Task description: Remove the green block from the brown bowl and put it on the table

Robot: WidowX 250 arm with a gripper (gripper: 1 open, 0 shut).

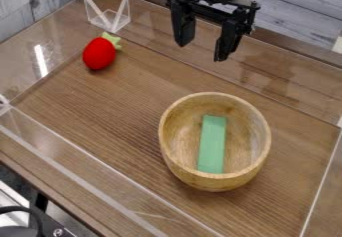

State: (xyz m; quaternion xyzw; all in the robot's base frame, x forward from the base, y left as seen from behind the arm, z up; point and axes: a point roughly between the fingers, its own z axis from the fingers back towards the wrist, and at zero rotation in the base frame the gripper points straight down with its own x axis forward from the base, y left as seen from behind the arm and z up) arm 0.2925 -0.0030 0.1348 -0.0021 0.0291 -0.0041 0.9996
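Note:
A flat bright green block (213,143) lies inside the brown bowl (170,131), a round light-tan wooden bowl on the right half of the table (94,116). My gripper (201,41) hangs above the table behind the bowl, pointing down, its two black fingers spread apart with nothing between them. It is clear of the bowl and the block.
A red strawberry-shaped toy (99,52) lies at the back left of the table. Clear plastic walls (80,171) edge the tabletop on the front, left and right. A folded clear piece (110,14) stands behind the strawberry.

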